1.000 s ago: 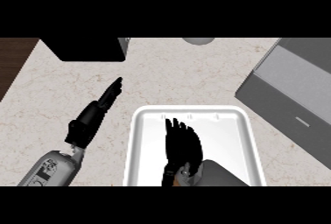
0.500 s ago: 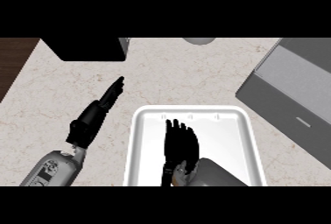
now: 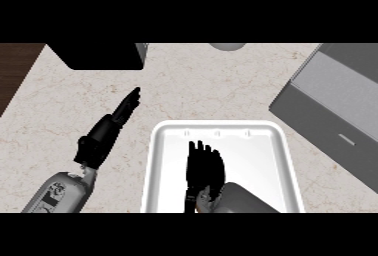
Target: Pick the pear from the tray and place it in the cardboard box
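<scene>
Grasping step: judged to be the one in hand, since nothing had been lifted and the box held no fruit that could be seen.
Right hand [image 3: 205, 167]: lay low over the middle of the tray, fingers straight and pointing toward the top of the frame, open, with nothing held.
Pear [image 3: 201, 196]: almost wholly hidden; only a small brownish patch showed at the heel of the right hand, in the lower middle of the frame, and it was probably the fruit, inside the tray.
Tray [image 3: 168, 150]: white, in the lower centre, on the pale surface [image 3: 221, 80].
Cardboard box [image 3: 332, 100]: looked grey, at the right edge of the frame, apart from the tray's upper right corner.
Left hand [image 3: 111, 130]: rested open at the left, fingers straight, beside the tray.
Next move: likely called for the right hand to curl round the fruit beneath it, then lift and carry it toward the upper right.
</scene>
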{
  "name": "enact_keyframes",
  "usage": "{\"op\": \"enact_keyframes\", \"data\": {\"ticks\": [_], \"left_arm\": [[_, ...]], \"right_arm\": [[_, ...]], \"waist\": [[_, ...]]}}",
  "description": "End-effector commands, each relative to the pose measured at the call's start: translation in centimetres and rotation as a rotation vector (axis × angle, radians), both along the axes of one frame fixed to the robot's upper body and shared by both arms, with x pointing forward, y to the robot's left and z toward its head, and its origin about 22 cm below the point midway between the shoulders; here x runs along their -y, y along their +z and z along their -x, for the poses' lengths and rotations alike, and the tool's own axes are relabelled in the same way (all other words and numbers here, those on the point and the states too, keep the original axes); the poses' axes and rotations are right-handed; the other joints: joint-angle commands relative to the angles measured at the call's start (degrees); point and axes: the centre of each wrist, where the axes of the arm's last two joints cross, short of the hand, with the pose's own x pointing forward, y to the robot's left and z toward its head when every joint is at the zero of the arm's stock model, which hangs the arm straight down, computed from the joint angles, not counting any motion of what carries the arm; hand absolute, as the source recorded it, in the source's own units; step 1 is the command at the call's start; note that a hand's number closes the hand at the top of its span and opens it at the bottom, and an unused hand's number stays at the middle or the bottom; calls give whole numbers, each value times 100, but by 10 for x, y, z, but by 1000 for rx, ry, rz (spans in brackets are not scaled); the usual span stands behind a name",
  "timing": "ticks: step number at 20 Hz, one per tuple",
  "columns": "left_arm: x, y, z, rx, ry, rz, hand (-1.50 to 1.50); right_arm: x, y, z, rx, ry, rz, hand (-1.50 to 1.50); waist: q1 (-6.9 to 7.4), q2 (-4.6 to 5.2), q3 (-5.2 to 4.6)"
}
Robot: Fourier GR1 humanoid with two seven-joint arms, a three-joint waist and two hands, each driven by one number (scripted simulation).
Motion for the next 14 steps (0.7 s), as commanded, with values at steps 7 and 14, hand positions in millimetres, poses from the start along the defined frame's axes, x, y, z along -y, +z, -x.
{"op": "enact_keyframes", "data": {"ticks": [7,14], "left_arm": [[5,-13,-8,14,-4,-8,0],[-2,12,-8,2,1,4,0]], "right_arm": [[-3,-28,4,-125,-142,166,-150],[-8,-29,14,-130,-137,168,-150]], "waist": [[-29,24,0],[16,0,4]]}}
